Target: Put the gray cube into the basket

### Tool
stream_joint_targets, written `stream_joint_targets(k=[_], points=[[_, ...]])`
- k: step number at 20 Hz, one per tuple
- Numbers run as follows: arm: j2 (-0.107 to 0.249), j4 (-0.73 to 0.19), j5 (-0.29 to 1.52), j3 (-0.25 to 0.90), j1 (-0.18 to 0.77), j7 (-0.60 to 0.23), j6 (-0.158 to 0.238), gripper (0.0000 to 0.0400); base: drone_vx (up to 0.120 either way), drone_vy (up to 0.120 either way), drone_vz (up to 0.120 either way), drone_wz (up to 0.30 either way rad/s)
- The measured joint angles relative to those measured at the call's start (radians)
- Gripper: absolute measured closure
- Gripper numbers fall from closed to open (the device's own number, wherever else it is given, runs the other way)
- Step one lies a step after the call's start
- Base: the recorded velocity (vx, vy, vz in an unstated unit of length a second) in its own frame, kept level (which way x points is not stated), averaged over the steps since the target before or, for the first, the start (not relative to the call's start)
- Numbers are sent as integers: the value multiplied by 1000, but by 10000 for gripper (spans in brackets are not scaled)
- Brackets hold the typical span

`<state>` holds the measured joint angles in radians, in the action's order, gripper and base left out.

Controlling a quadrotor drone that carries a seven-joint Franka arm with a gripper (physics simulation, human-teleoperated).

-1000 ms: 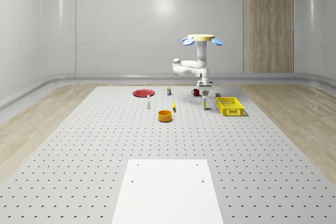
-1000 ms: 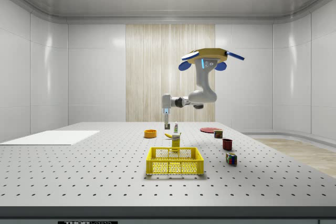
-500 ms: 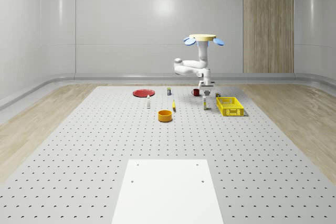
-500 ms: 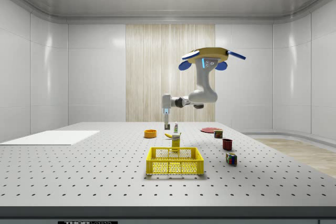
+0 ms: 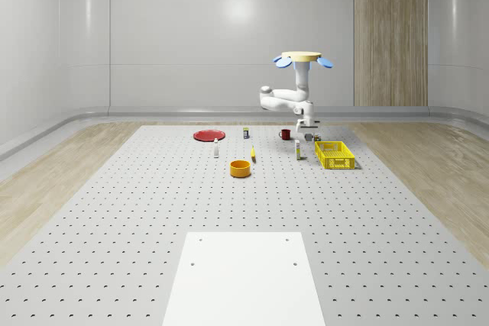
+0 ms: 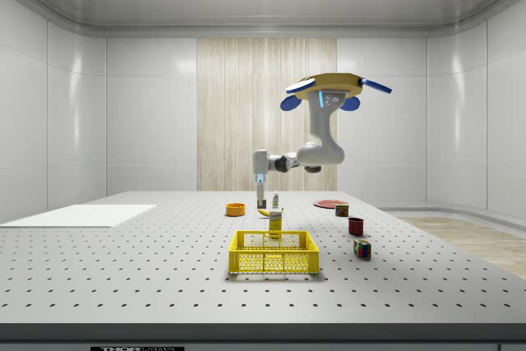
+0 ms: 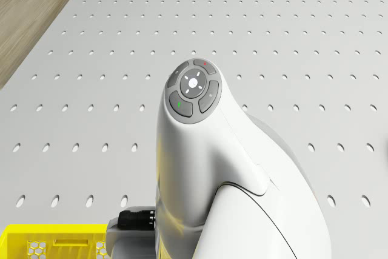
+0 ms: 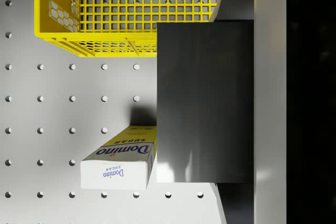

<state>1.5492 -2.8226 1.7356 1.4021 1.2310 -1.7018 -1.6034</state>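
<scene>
Gray cube sits clamped between the fingers; wrist view reveals basket beyond, drone hovering.

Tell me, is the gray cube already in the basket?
Not yet. The gray cube sits in the pincer, above the table beside the yellow basket.

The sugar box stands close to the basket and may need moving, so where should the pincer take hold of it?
Likely from above, at the top end of the sugar box, closing across its thinner width. It stands upright, tall and slim, so its top is free, and the basket sits close beside it.
</scene>
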Motion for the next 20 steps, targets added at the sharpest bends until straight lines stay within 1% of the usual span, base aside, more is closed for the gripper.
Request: stream_joint_targets(k=[5,6,9,20], points=[[5,0,-2,0,1,-1,-5,150,0,120,-120,0],[6,0,-2,1,1,-1,-5,150,0,120,0,0],[9,0,-3,1,2,-1,-8,150,0,120,-93,0],[17,1,-7,2,3,-2,-16,150,0,120,0,0]])
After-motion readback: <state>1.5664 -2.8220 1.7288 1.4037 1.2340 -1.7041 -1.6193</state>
